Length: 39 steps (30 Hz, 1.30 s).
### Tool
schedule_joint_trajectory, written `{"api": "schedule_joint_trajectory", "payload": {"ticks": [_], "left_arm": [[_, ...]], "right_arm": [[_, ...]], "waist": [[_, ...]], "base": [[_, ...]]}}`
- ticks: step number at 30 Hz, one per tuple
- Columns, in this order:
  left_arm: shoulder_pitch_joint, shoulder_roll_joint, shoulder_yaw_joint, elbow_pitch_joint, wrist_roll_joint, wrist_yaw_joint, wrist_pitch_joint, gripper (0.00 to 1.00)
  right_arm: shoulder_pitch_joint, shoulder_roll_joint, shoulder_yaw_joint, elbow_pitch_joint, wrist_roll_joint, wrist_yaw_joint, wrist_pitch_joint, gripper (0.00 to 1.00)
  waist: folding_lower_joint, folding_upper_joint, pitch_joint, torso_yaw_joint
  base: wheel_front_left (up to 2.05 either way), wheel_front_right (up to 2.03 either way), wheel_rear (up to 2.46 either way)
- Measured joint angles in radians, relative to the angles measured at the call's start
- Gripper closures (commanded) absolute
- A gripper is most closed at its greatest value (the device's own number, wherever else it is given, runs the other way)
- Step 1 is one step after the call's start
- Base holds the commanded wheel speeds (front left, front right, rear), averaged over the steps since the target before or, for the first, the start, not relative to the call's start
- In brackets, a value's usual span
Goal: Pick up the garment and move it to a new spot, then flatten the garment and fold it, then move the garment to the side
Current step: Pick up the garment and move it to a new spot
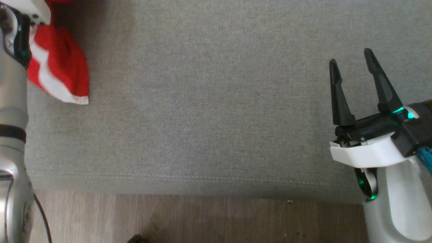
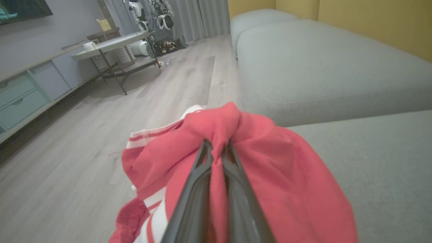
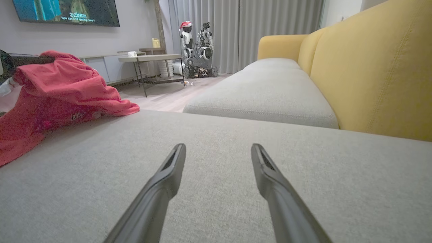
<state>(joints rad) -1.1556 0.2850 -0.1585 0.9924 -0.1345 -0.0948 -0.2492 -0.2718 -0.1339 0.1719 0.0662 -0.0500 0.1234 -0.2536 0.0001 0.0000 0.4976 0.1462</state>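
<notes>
Grey sofa cushion (image 1: pixel 202 101) bears the red-and-white garment (image 1: pixel 59 67) bunched at its left end, the left end effector (image 2: pixel 217 145) clenched on a fold, the right end effector (image 1: pixel 351 55) spread and empty: pickup step, probably calling next for a lift and carry.

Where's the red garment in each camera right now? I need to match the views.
Head view: garment at the upper left edge.
Left wrist view: centre to bottom, pinched in the left pincer.
Right wrist view: far left, mid-height.
Shared landmark: the grey sofa cushion.
</notes>
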Motion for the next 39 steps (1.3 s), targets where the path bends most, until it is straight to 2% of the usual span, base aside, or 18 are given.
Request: {"api": "schedule_joint_trajectory", "payload": {"ticks": [6,12,19,23,28,32,39], "left_arm": [[0.074,0.016,-0.052,-0.224,0.051,0.007,0.0,1.0],[0.09,0.024,-0.116,-0.34,0.093,0.006,0.0,1.0],[0.09,-0.008,-0.195,-0.484,0.098,-0.012,0.041,1.0],[0.09,-0.053,-0.248,-0.546,0.097,-0.02,0.074,1.0],[0.108,-0.142,-0.31,-0.553,0.086,-0.02,0.101,1.0],[0.173,-0.205,-0.366,-0.491,0.077,-0.015,0.105,1.0],[0.321,-0.237,-0.49,-0.326,0.035,-0.006,0.035,1.0]], "right_arm": [[0.0,0.037,0.01,0.005,0.025,0.0,0.0,0.0],[0.002,0.061,0.016,0.0,0.039,0.0,0.0,0.0],[0.005,0.069,0.016,-0.022,0.057,0.0,-0.001,0.0],[0.005,0.07,0.014,-0.039,0.105,0.0,-0.001,0.0],[0.005,0.071,0.014,-0.046,0.131,0.0,-0.001,0.0],[0.003,0.072,0.021,-0.06,0.164,0.0,-0.001,0.0],[-0.001,0.076,0.013,-0.079,0.178,0.0,-0.001,0.0]], "waist": [[0.0,0.0,-0.079,-0.016],[0.0,0.0,-0.127,-0.06],[-0.0001,0.0,-0.168,-0.156],[0.0,0.0,-0.174,-0.218],[0.0,0.0,-0.162,-0.289],[0.0,0.0,-0.134,-0.338],[0.0,0.0,-0.063,-0.4]], "base": [[0.0,0.0,0.0],[0.0,0.0,0.0],[0.0,0.0,0.0],[0.0,0.0,0.0],[0.0,0.0,0.0],[0.0,0.0,0.0],[0.0,0.0,0.0]]}}
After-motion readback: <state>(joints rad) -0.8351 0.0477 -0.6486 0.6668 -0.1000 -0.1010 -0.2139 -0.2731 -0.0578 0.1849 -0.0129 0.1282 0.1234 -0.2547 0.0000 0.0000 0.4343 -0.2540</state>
